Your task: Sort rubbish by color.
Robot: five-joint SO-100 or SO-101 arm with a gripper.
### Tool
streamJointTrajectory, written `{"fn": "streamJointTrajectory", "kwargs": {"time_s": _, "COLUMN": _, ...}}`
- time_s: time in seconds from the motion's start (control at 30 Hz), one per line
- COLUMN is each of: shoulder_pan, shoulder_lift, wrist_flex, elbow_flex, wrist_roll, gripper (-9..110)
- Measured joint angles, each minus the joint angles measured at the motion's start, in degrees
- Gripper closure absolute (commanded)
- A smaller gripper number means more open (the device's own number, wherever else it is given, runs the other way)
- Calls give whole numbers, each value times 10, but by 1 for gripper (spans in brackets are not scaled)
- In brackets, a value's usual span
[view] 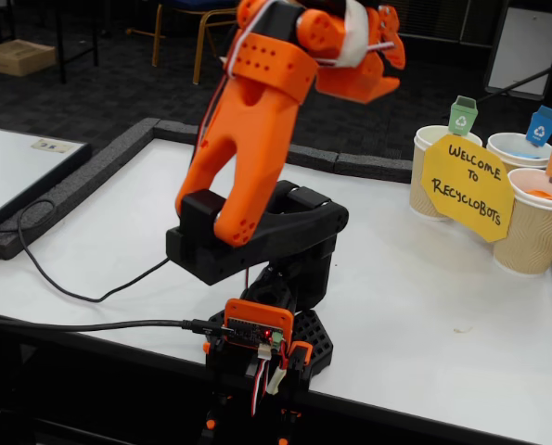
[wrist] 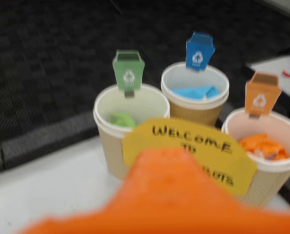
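Paper balls sit sorted in three beige cups at the far right of a white table [view: 415,278], each under a recycling tag of its own color.

Seen from the wrist view, the green ball [wrist: 121,119] lies in the left cup [wrist: 110,156], the light blue ball [wrist: 196,92] in the farther middle cup [wrist: 196,114] and the orange ball [wrist: 264,146] in the right cup [wrist: 271,180], behind a yellow sign [wrist: 203,151] reading "Welcome to Recyclobots". The orange arm [view: 248,139] stands folded near the table's front edge in the fixed view, well apart from the cups, its gripper [view: 373,65] raised high; whether its jaws are open or closed cannot be told.
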Motion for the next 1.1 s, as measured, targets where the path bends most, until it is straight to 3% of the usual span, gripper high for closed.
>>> {"fn": "streamJointTrajectory", "kwargs": {"time_s": 0.67, "shoulder_pan": -171, "shoulder_lift": -19, "wrist_flex": -266, "elbow_flex": 444, "wrist_roll": 0, "gripper": 101}}
{"fn": "streamJointTrajectory", "kwargs": {"time_s": 1.1, "shoulder_pan": -201, "shoulder_lift": 8, "wrist_flex": -296, "elbow_flex": 550, "wrist_roll": 0, "gripper": 100}}
